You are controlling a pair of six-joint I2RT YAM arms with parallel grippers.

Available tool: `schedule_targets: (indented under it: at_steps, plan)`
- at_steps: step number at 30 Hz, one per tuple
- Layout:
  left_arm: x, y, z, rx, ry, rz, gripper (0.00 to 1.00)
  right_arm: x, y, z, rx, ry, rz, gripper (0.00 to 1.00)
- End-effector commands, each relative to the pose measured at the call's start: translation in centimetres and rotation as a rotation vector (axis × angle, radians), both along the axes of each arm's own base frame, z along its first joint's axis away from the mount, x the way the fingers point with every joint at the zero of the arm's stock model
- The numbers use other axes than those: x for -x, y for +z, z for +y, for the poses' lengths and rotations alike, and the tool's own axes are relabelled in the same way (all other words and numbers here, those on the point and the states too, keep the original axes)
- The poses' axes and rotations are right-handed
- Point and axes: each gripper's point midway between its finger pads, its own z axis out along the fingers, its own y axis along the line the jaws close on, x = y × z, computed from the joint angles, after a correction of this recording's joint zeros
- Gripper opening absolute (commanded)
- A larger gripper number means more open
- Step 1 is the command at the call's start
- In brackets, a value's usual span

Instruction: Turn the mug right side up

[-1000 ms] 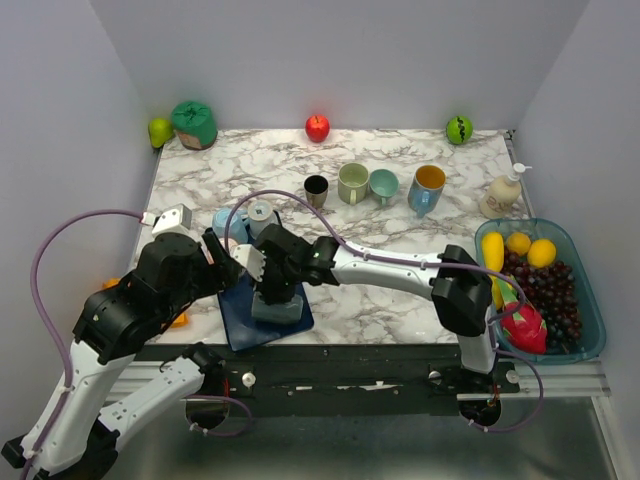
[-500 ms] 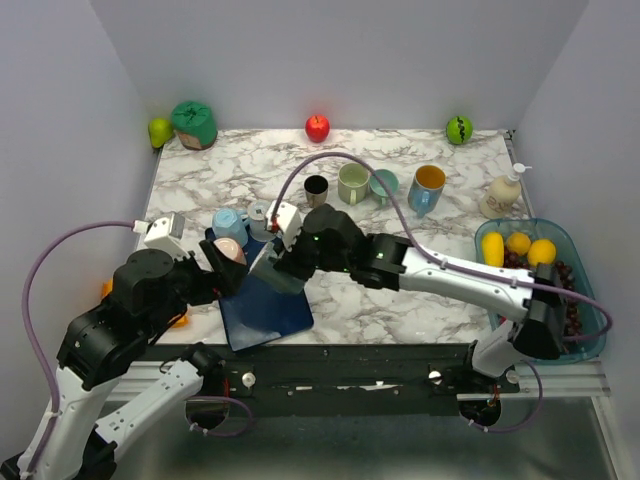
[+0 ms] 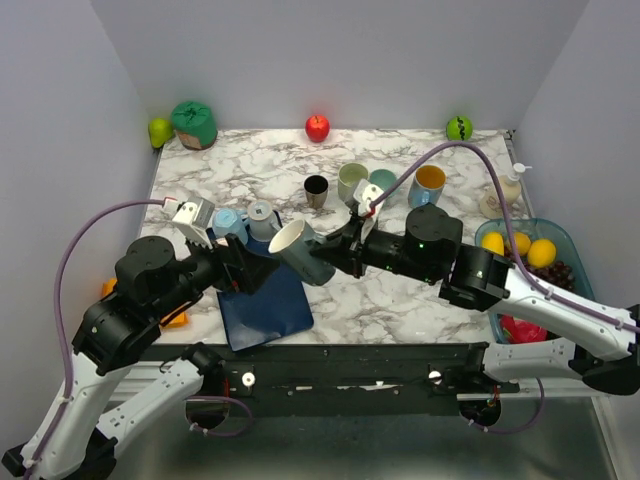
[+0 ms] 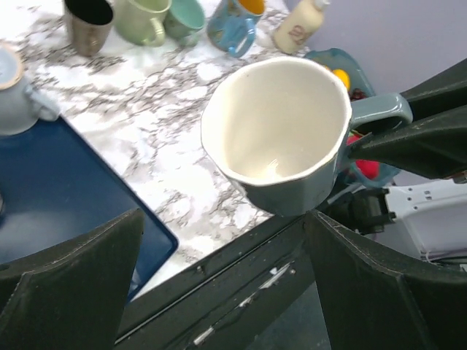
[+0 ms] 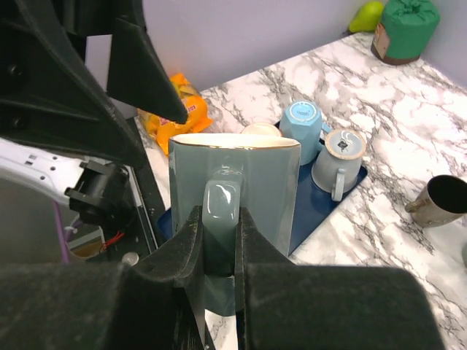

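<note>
Right hand (image 5: 219, 244) is clamped tight on the handle of the grey-blue mug with a cream inside (image 3: 298, 250). Its two fingers (image 5: 191, 240) squeeze the handle from both sides. The mug is up in the air over the white marble table (image 3: 250, 160), just above the right edge of the dark blue mat (image 3: 265, 310). It lies on its side, with its open mouth facing left.

Just left of the mug's mouth is the left hand (image 3: 250, 270). Its fingers (image 4: 73, 284) are spread wide apart and hold nothing.

At the far end of the mat stand a light blue mug (image 3: 228, 222) and a grey mug (image 3: 262, 218), both bottom up. Farther back on the table is a row: a dark cup (image 3: 316, 189), a pale green mug (image 3: 352, 182), a teal mug (image 3: 383, 185) and a blue mug with an orange inside (image 3: 428, 187).
</note>
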Motion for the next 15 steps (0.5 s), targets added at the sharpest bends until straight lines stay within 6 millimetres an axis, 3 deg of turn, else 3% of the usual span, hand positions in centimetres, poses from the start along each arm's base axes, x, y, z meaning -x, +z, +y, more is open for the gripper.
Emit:
schedule_targets:
  at_steps: [1, 7, 15]
  plan:
    - [-0.3, 3.5, -2.1, 0.085, -0.088, -0.090, 0.99, 1.9, 3.2, -1.0, -0.109, 0.069, -0.036, 0.01]
    - [-0.9, 3.9, -3.3, 0.129, -0.102, -0.047, 0.99, 3.2, 4.2, -2.6, -0.139, 0.100, -0.059, 0.01]
    - [-1.9, 1.4, -5.5, 0.146, -0.136, 0.090, 0.98, 4.3, 4.8, -3.4, -0.143, 0.152, -0.090, 0.01]
